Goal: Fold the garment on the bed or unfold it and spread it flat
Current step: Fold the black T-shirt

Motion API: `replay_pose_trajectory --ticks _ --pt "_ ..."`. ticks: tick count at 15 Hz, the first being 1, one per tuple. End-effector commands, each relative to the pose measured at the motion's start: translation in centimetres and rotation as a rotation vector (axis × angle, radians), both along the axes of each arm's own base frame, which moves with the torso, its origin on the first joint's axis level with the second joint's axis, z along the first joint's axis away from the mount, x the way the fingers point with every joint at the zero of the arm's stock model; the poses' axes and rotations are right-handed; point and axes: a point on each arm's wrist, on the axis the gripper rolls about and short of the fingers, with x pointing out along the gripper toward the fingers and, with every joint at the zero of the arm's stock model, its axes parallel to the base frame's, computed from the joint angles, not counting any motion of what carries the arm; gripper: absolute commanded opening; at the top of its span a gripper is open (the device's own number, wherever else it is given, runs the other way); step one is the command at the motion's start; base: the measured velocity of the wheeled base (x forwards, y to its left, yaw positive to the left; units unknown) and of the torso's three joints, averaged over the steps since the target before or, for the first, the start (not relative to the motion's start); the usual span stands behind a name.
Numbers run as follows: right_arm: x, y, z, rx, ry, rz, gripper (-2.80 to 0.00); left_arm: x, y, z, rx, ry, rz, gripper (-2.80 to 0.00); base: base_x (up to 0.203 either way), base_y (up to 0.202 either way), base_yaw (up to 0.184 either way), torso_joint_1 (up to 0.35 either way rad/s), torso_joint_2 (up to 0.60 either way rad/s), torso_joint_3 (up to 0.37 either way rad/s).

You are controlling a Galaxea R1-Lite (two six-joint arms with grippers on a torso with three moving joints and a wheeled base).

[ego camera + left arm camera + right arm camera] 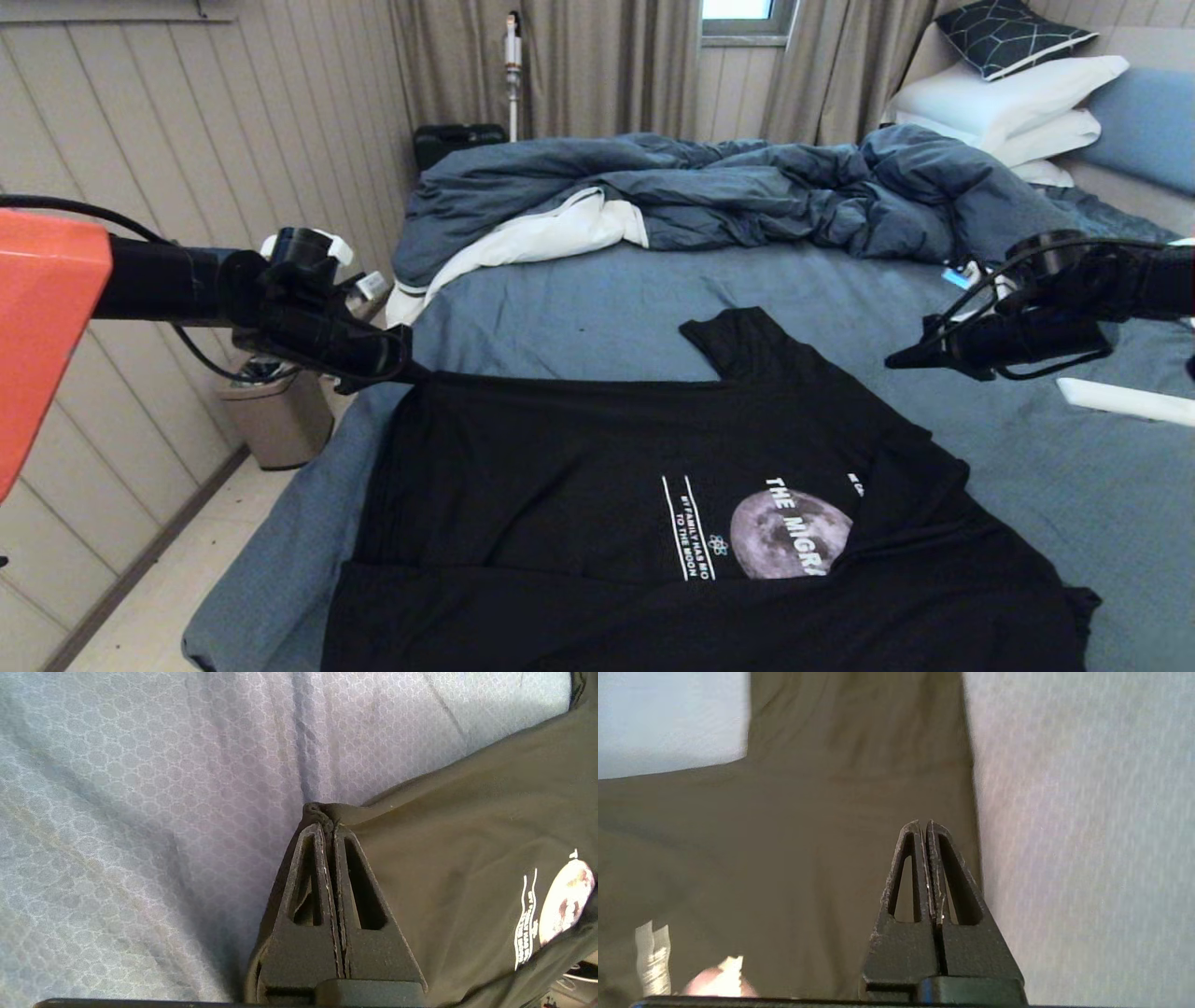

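On the shirt (597, 467) I read "THE MIGR", cut off by a fold, white letters across the moon print (789, 546). Beside it, between white bars: "MY FAMILY HAS MO… TO THE MOON."

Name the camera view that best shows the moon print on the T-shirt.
Head view: the moon print lies in plain sight beside its white lettering, though a fold covers part. The left wrist view catches it small at the edge; the right wrist view shows only a sliver.
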Motion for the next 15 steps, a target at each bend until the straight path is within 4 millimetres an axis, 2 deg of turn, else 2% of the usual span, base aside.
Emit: replay_pose_trajectory --ticks 1,2,4,8,15 --pt "0.9 0.7 -1.1 -0.030 0.004 -0.003 -1.58 -0.1 0.0 0.2 -0.003 -0.004 -0.001 -2.80 0.000 0.000 0.000 0.000 0.00 0.000" --pt "1.6 1.1 -1.4 -0.073 -0.016 -0.023 0.00 -0.1 0.0 0.2 -0.003 -0.004 -0.001 -2.80 0.000 0.000 0.000 0.000 0.00 0.000" --pt "2.9 2.4 -2.5 -0.118 -0.031 -0.031 0.00 -0.1 0.0 0.3 -0.003 -0.005 -0.001 -2.80 0.000 0.000 0.000 0.000 0.00 0.000" --pt "3.6 3.6 -3.2 -0.117 -0.037 -0.011 0.00 -0.1 0.0 0.3 -0.003 -0.006 -0.001 -2.80 0.000 0.000 0.000 0.000 0.00 0.000" --pt "5.1 3.5 -4.4 -0.110 -0.099 -0.083 0.00 -0.1 -0.1 0.2 -0.006 -0.007 -0.003 -2.80 0.000 0.000 0.000 0.000 0.00 0.000"
